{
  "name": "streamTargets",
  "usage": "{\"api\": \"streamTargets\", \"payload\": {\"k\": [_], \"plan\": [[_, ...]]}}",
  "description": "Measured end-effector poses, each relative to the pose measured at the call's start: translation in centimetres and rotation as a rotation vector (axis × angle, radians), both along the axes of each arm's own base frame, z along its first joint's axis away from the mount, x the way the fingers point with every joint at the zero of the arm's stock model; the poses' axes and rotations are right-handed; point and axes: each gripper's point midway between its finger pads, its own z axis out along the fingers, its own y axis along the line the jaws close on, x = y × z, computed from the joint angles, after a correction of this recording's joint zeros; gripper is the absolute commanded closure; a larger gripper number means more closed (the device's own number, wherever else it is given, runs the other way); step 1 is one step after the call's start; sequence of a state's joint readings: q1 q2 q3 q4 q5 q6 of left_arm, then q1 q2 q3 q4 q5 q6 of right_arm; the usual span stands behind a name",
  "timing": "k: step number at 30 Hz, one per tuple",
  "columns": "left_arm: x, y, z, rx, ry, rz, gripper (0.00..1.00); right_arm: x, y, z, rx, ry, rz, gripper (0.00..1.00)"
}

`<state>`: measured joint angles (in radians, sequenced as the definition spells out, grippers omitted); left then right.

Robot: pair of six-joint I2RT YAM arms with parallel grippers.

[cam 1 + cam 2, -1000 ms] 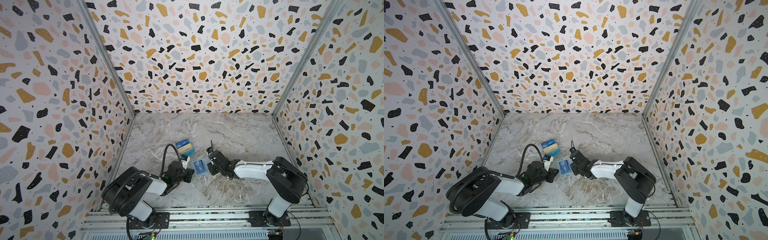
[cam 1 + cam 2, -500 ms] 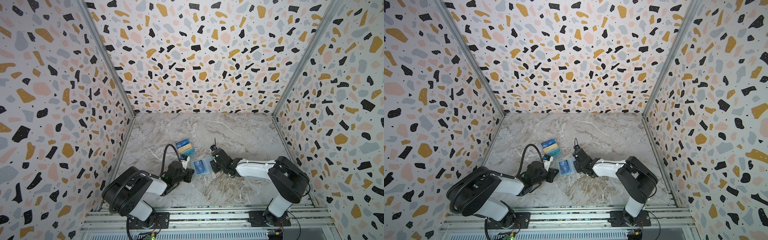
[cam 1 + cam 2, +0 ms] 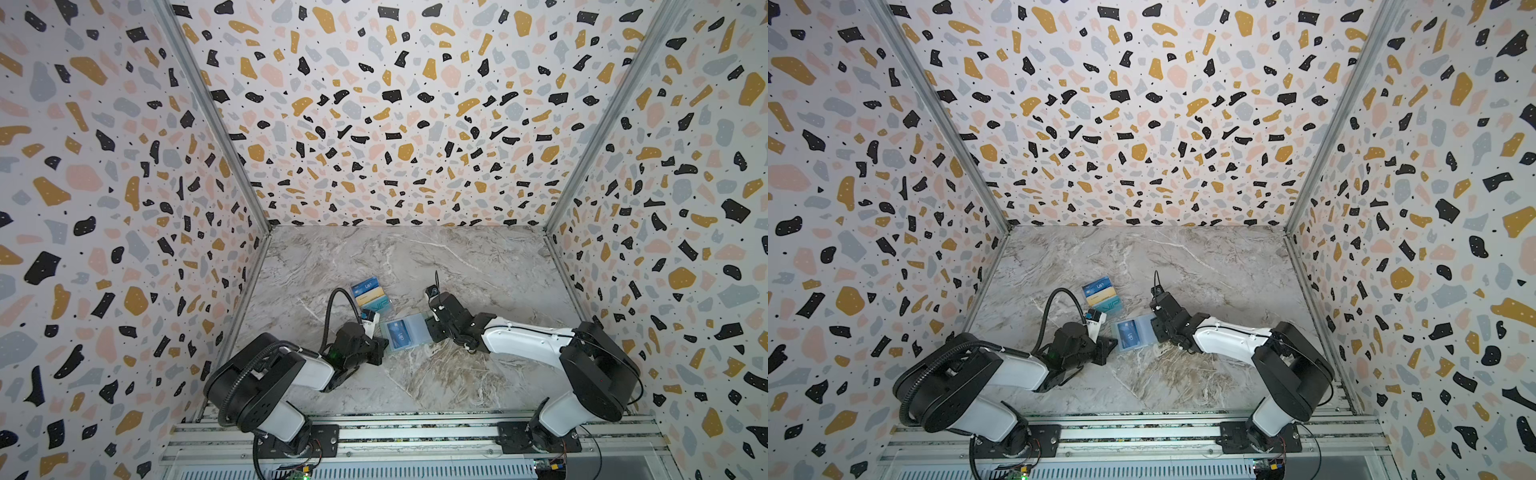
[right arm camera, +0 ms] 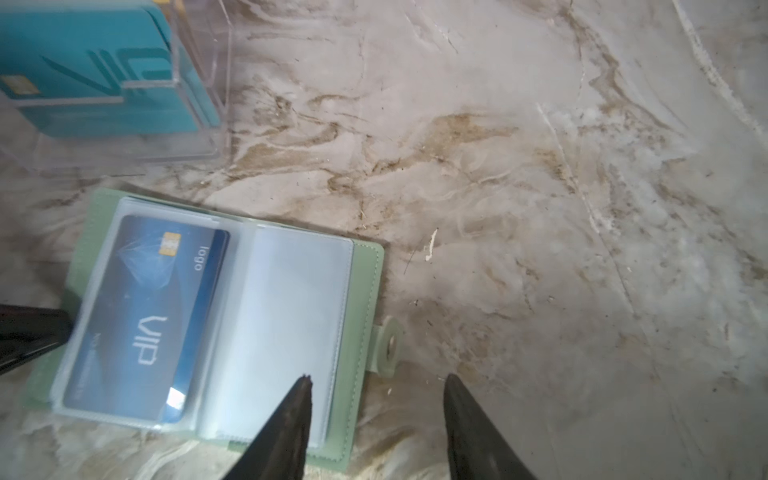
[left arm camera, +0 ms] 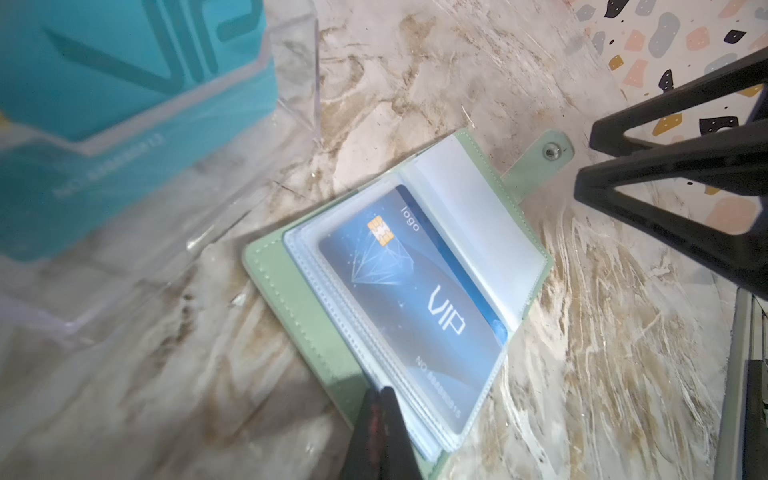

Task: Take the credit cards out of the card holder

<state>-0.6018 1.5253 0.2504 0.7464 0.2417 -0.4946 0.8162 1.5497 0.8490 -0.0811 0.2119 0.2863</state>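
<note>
right gripper [image 4: 377,377] back; one sleeved card [image 5: 411,299]

Both top views are bright and evenly lit by soft, diffuse light. The marble tabletop [image 3: 478,266] carries only faint shadows at the lower middle of the frame. Wall edges splay toward the corners, a wide-lens stretch. In the left wrist view the clear stand [image 5: 291,75] is blurred, and the card holder [image 5: 303,316] shows white glare on its sleeves. The right wrist view is soft and hazy.
</note>
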Motion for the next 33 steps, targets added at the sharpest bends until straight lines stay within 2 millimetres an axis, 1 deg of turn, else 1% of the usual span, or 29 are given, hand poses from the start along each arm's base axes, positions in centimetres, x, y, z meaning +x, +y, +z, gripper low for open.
{"api": "streamTargets", "payload": {"k": [2, 9, 11, 13, 16, 22, 28, 33], "plan": [[0.0, 0.0, 0.0, -0.001, -0.001, 0.000, 1.00, -0.2, 0.5, 0.8, 0.017, 0.015, 0.025, 0.47], [0.1, -0.1, 0.0, -0.004, -0.005, -0.001, 1.00, -0.8, 3.7, 3.6, 0.123, 0.080, 0.140, 0.49], [0.1, -0.1, 0.0, -0.004, -0.005, -0.001, 1.00, -1.1, 4.6, 4.1, 0.156, 0.107, 0.173, 0.51], [0.1, -0.1, 0.0, -0.004, -0.005, -0.001, 1.00, -1.4, 5.5, 4.0, 0.184, 0.146, 0.203, 0.53], [0.1, -0.1, 0.0, -0.004, -0.005, -0.001, 1.00, -1.7, 6.2, 3.1, 0.220, 0.218, 0.230, 0.55], [0.1, -0.1, 0.0, -0.004, -0.005, -0.002, 1.00, -2.4, 6.6, 0.7, 0.272, 0.357, 0.238, 0.58], [0.1, -0.1, 0.0, -0.002, -0.006, -0.004, 1.00, -2.7, 7.1, -0.9, 0.306, 0.431, 0.239, 0.62], [0.1, -0.1, 0.0, -0.002, -0.005, -0.005, 1.00, -2.5, 7.5, -1.7, 0.331, 0.461, 0.232, 0.64]]}}
